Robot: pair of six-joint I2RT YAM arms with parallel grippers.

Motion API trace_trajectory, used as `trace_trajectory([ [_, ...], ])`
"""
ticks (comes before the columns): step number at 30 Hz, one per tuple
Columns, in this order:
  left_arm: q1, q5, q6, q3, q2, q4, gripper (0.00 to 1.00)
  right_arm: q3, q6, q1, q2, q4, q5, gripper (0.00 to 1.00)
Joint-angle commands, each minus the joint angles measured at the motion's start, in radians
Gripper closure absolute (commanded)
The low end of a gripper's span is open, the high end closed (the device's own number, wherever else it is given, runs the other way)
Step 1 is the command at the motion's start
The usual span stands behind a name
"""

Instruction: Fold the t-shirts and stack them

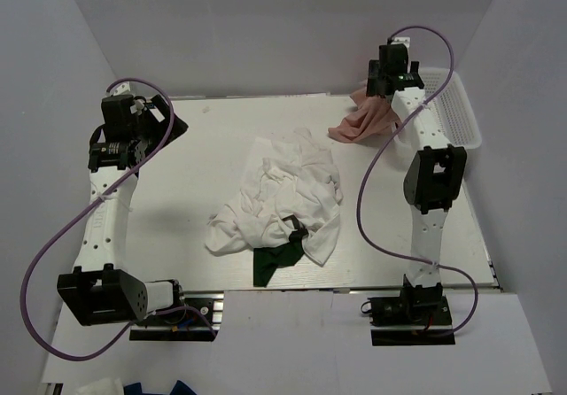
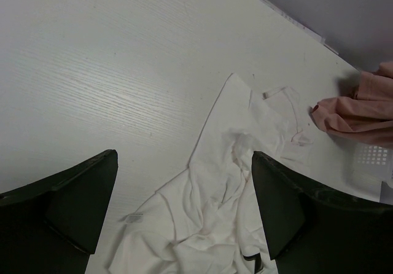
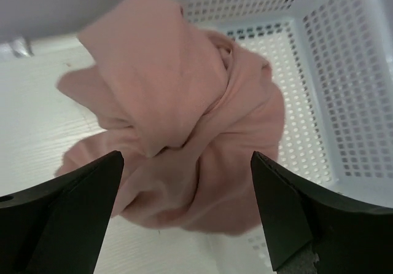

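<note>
From above, a crumpled heap of white t-shirts lies mid-counter, with the dark green t-shirt poking out from under its near side. The pink t-shirt sits bunched at the far right corner, against the white basket.

Left wrist: the left jaws stand wide apart and empty to the left of the white t-shirts.

Right wrist: the right jaws gape wide, gripping nothing, over the pink t-shirt, which overlaps the basket rim.

A heap of t-shirts lies in the middle of the table. At 1 o'clock from it a single t-shirt lies against the basket, which stands at the table's 2 o'clock corner.
</note>
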Motion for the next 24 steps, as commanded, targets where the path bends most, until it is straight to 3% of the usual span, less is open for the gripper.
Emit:
trace_trajectory([
  [1, 0.006, 0.007, -0.011, 0.005, -0.033, -0.011, 0.0, 0.065, 0.051, -0.044, 0.09, -0.058, -0.108, 0.1],
  [3, 0.006, -0.003, -0.011, 0.016, -0.033, -0.011, 0.0, 0.093, 0.086, -0.061, 0.103, -0.056, -0.143, 0.32],
  [4, 0.006, -0.003, -0.011, 0.025, -0.033, -0.011, 0.0, 0.096, 0.089, -0.063, 0.084, -0.032, -0.145, 0.66],
  [5, 0.006, -0.003, -0.011, 0.025, -0.033, -0.011, 0.0, 0.095, 0.096, -0.066, 0.075, 0.005, -0.143, 0.9],
  [6, 0.006, -0.012, -0.011, 0.025, -0.033, -0.011, 0.0, 0.093, 0.106, -0.066, 0.06, 0.025, -0.127, 1.0],
  [10, 0.006, -0.012, -0.002, 0.025, -0.023, 0.0, 0.0, 0.107, 0.074, -0.072, -0.075, 0.16, -0.111, 1.0],
  [15, 0.006, 0.023, -0.002, 0.025, -0.023, 0.018, 0.0, 0.073, 0.044, -0.09, -0.167, 0.2, -0.051, 1.0],
  [21, 0.006, 0.045, 0.008, 0.045, -0.005, 0.036, 0.0, 0.014, 0.093, -0.159, -0.253, 0.195, 0.174, 1.0],
  [24, 0.006, 0.066, 0.008, 0.056, 0.006, 0.036, 0.0, -0.031, 0.079, -0.204, -0.295, 0.243, 0.179, 1.0],
])
